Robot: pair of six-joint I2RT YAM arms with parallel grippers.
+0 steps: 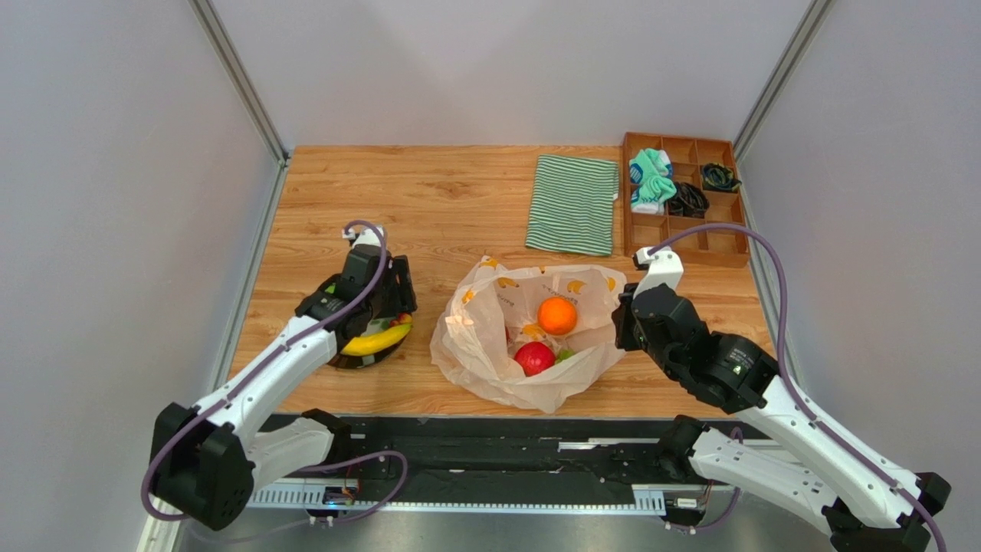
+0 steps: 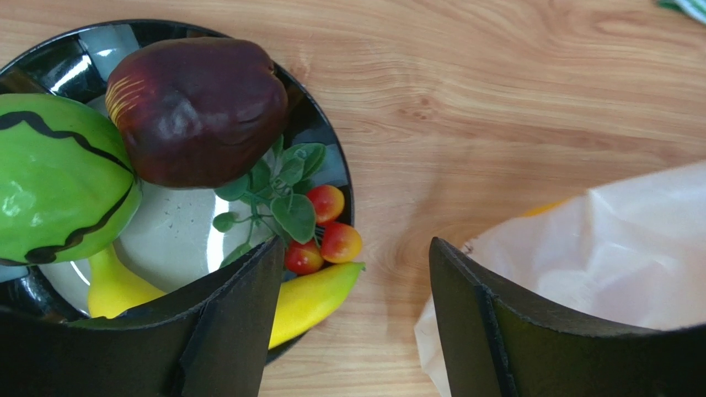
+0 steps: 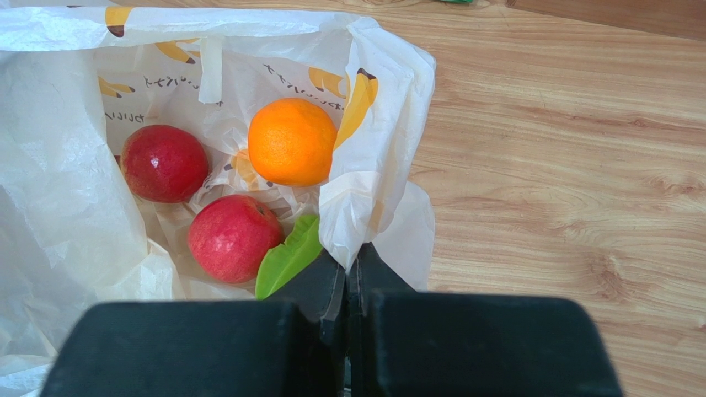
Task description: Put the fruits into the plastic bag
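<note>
Right gripper is pinched shut on the rim of the plastic bag, which sits mid-table toward the near edge with its mouth open over an orange and two red apples. Left gripper hangs spread and empty over the black bowl by the left edge, which holds the banana, dark apple and green round fruit. Judgement: straddle the banana's exposed end, clear of the bowl rim and cherry sprig.

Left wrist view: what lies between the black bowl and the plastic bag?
Nothing but bare wooden table between bowl and plastic bag; the left wrist view shows it.
</note>
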